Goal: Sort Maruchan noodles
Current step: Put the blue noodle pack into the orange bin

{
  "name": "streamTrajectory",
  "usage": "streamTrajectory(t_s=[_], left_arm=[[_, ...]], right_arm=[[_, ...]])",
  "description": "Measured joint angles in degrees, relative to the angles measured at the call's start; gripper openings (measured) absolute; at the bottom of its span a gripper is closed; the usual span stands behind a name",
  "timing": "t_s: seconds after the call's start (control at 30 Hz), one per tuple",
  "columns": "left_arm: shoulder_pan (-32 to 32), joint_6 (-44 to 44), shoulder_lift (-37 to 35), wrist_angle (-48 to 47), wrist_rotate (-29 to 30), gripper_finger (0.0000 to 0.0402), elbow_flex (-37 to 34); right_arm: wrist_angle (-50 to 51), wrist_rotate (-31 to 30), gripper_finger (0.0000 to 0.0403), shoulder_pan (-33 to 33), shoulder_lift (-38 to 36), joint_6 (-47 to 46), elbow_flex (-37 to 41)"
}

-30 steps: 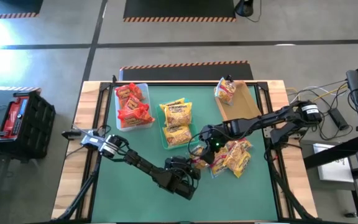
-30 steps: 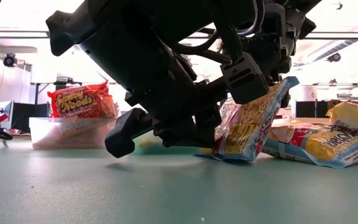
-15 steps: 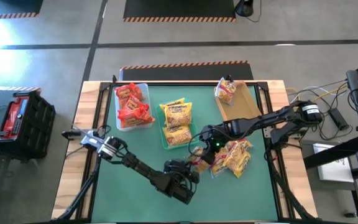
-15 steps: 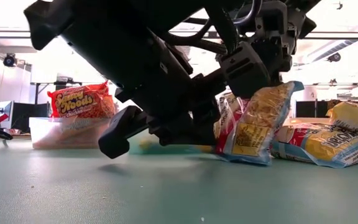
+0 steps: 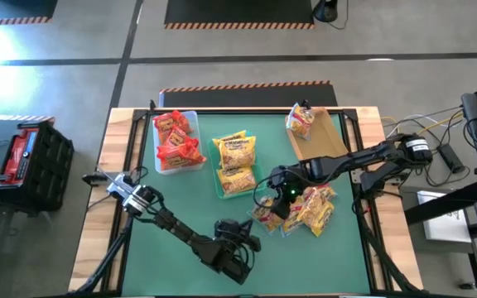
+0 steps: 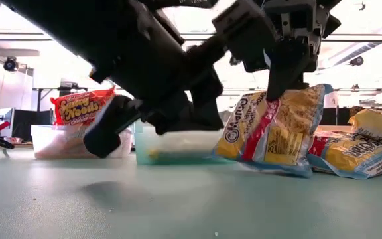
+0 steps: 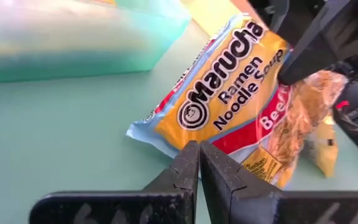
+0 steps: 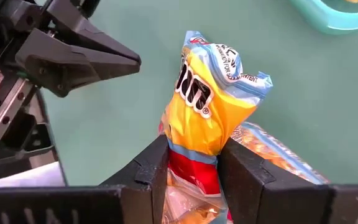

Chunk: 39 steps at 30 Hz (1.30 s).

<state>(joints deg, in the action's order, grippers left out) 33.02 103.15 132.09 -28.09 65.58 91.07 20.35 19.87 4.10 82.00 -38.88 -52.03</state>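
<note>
We have the right gripper (image 8: 193,163) pinching a crinkly yellow-and-red plastic Maruchan packet (image 8: 209,112) by one end, its bottom edge on the green table mat (image 6: 178,206) beside the loose pile. Left gripper (image 7: 199,163) pressed together, empty, nearby. Risk: slick film slipping from the narrow pinch.

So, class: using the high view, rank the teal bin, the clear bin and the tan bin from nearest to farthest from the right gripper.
From the right gripper:
1. Teal bin, mid-table, on its left.
2. Tan bin, far right corner.
3. Clear bin, far left.
</note>
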Motion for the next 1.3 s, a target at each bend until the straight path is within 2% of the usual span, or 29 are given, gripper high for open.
streamTrajectory(t_s=[0.43,0.57,0.67,0.8,1.0,1.17,1.3], left_arm=[[1.3,-0.4,-3.5,-3.3,3.5,0.0000,0.0],[1.4,-0.4,-4.3,-4.1,4.3,0.0000,0.0],[1.3,-0.4,-5.0,-6.5,4.6,0.0000,0.0],[1.1,-0.4,-6.0,-10.8,4.8,0.0000,0.0],[1.0,1.7,-6.9,-17.1,4.5,0.0000,0.0],[1.0,7.8,-8.4,-28.4,4.3,0.0000,-0.1],[1.0,10.3,-11.2,-38.1,5.0,0.0000,-0.7]], right_arm=[[1.0,1.6,0.0111,-1.2,-8.4,3.1,0.0],[1.7,-0.9,0.0111,-4.3,-13.1,5.2,0.0],[4.6,-5.3,0.0111,-8.1,-16.2,7.6,0.0],[7.6,-7.8,0.0111,-14.6,-19.8,11.9,0.0],[10.6,-8.1,0.0111,-26.9,-23.7,17.3,0.0],[13.6,-8.1,0.0111,-36.6,-25.4,22.1,0.0],[16.3,-8.0,0.0111,-41.6,-25.2,27.5,0.0]])
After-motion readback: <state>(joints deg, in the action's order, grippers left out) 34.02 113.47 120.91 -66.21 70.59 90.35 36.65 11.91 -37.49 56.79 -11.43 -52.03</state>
